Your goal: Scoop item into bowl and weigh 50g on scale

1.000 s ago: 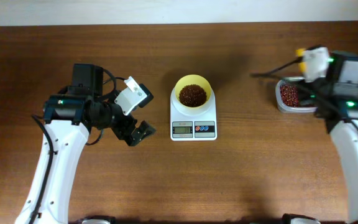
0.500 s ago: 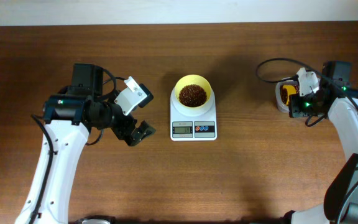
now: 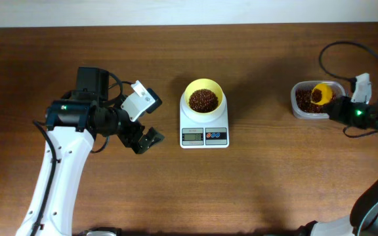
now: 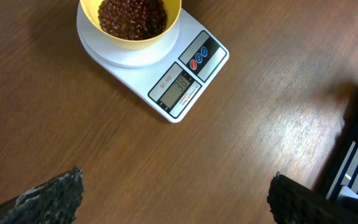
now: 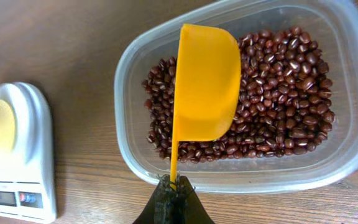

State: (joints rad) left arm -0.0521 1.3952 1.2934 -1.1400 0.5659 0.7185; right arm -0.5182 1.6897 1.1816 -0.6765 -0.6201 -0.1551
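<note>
We judge the beans (image 5: 284, 106) loose and quick to roll (unpinchable), so our right gripper (image 5: 174, 188), bottom centre, clamps the thin handle of the light scoop (image 5: 207, 81).

Even, fairly bright light with soft shadows. Pale sheen on the table (image 4: 303, 118) in the left wrist view (fingers (image 4: 48, 196) blurred, too close). Beans (image 5: 278, 93) sharp.
</note>
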